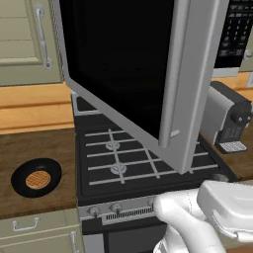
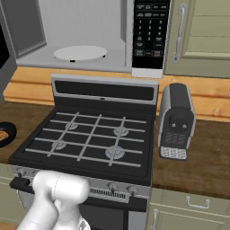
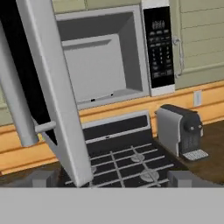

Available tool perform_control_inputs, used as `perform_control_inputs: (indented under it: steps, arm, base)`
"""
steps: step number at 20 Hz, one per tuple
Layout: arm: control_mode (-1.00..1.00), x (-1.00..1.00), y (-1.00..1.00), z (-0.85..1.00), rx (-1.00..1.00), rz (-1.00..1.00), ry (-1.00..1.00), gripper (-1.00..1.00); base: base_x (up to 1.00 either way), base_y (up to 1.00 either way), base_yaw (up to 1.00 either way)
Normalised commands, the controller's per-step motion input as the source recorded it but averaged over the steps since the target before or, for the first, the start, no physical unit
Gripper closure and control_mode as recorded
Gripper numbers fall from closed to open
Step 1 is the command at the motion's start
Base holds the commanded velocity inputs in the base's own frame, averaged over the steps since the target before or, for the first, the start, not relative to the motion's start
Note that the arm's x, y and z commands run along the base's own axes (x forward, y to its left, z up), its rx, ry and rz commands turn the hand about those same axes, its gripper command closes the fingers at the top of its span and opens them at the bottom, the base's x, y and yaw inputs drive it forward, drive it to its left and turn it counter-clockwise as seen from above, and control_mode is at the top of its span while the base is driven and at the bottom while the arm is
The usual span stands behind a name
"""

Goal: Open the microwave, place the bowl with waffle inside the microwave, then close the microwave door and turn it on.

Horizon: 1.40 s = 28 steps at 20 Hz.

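A simulated kitchen with beige cabinets, a wooden backsplash and a dark wood desk [image 1: 34, 143] on either side of a black gas stove [image 2: 90, 139] is what I am steering through. Above the stove, the microwave [image 2: 85, 33] stands open, its light grey cavity bare except for the white turntable [image 2: 81, 52], with the black keypad panel [image 2: 150, 31] on its right. The microwave door [image 1: 123, 69] has swung out wide over the burners, and its long silver bar handle [image 1: 175, 74] faces me in the left base view. The opening looks done to me, so the step in hand is fetching the bowl [image 1: 36, 177]. It sits on the desk left of the stove, well apart from the arm, with the waffle [image 1: 38, 179] lying flat inside it. In the hand view, the hand [image 3: 109, 178] points toward the stove and the open cavity, its two tips spread wide with nothing between them. To do this well, I would pull clear of the door edge first, swing left and low, come down over the thick rim, pinch one side and keep the bowl level so the waffle stays put. A grey coffee machine [image 2: 176, 121] stands on the right desk, out of the way.
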Motion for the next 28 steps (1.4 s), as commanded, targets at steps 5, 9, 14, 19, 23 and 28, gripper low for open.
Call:
perform_control_inputs:
  steps: [5, 9, 14, 19, 23, 28]
  arm:
    - [-1.0, 0.4, -0.72, 0.0, 0.04, 0.63, 0.0, -1.0]
    - [-1.0, 0.63, -0.53, 0.0, 0.02, 0.69, 0.0, -1.0]
    - [-1.0, 0.89, -0.17, -0.1, 0.02, 0.83, 0.0, -1.0]
    - [-1.0, 0.93, 0.13, -0.23, 0.01, 0.72, -0.17, -1.0]
    - [-1.0, 0.62, 0.19, -0.11, 0.03, 0.55, -0.43, -1.0]
    - [-1.0, 0.36, 0.51, -0.01, 0.06, 0.29, -0.37, -1.0]
  base:
    - [0.0, 0.0, 0.0]
    - [0.0, 0.0, 0.0]
    - [0.0, 0.0, 0.0]
    - [0.0, 0.0, 0.0]
    - [0.0, 0.0, 0.0]
    - [0.0, 0.0, 0.0]
